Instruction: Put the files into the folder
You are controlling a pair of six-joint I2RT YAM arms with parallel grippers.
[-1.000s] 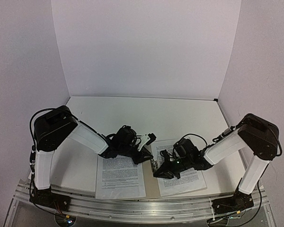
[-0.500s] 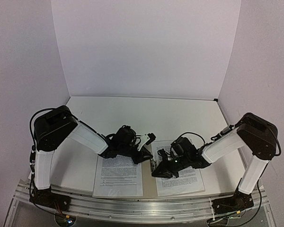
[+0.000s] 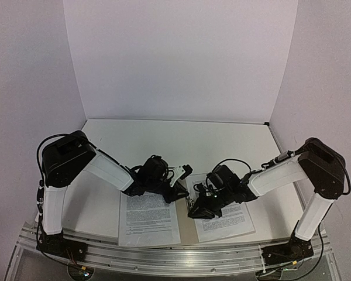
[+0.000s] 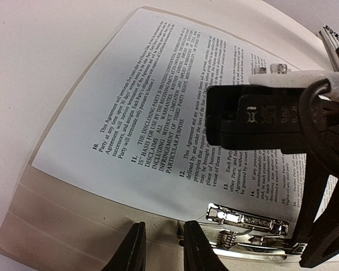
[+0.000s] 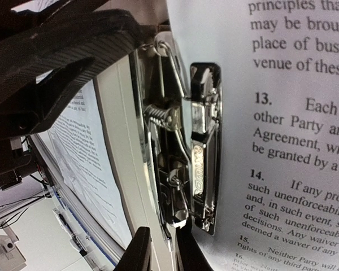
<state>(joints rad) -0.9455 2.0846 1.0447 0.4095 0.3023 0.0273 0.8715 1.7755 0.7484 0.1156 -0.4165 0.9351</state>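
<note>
**A:** what's the left claw (image 4: 164, 227) doing?

**B:** its fingers are just a crack apart, with nothing between them that I can see. The tips are down near the middle of the folder (image 4: 39, 212), right beside the metal clip (image 4: 246, 221). The right claw (image 5: 163, 232) comes in from the other side, fingers parted a sliver too, and the end of the clip sits just off its tips. Can't tell if it's actually touching.

**A:** and the pages?

**B:** both lie flat in the opened tan folder at the near edge of the table (image 3: 164, 140). The left page (image 3: 147, 219) is on the left half. The right page (image 3: 227, 221) is on the right half, with the clip's plate lying on its inner edge. A tan strip shows between them.
</note>
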